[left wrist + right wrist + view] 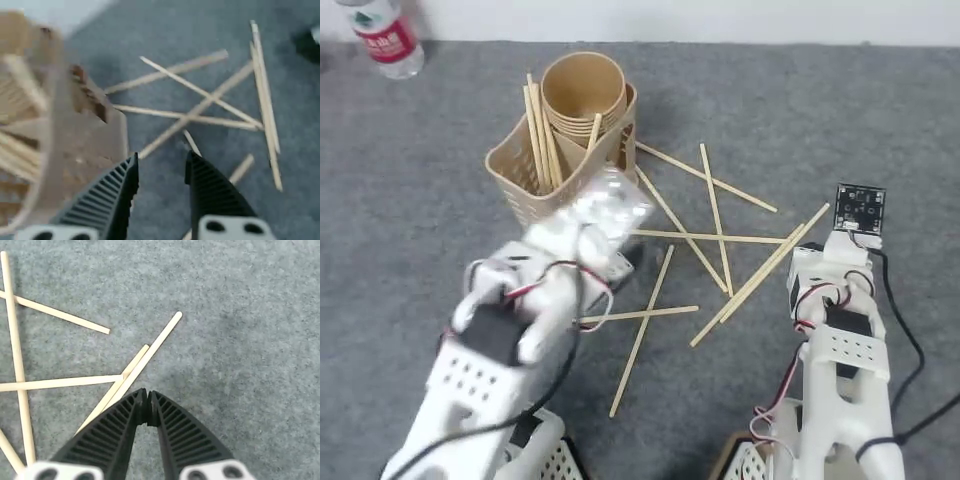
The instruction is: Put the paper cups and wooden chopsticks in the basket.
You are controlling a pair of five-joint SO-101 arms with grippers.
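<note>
**mossy_42:** so how far along is this? Reading it left to right off the overhead cam

**tinker_dan:** pretty far on the cups, I'd say. The paper cups (pixel 582 88) are stacked and sitting inside the basket (pixel 510 175) at the back left, and I can't spot a loose cup anywhere on the grey carpet (pixel 420 250). There's also a bunch of chopsticks standing in the basket (pixel 537 130) next to the cups

**mossy_42:** and the left claw?

**tinker_dan:** the left claw (pixel 163 157) is spread open with nothing between its jaws. It's hanging just beside the basket wall, on the side facing the pile. Looks to me like it's between sticks, but that's a guess

**mossy_42:** so what's left to do?

**tinker_dan:** the loose chopsticks (pixel 718 215). A criss-crossed scatter of them lies flat on the carpet to the right of the basket, between the two arms, some overlapping each other. I'd call the chopstick half maybe a third done

**mossy_42:** right side?

**tinker_dan:** the right claw (pixel 148 392) is pinched closed on nothing, low over the carpet at the right edge of the scatter, right by the ends of two sticks lying side by side. It'd have to open up before it could take one
</note>
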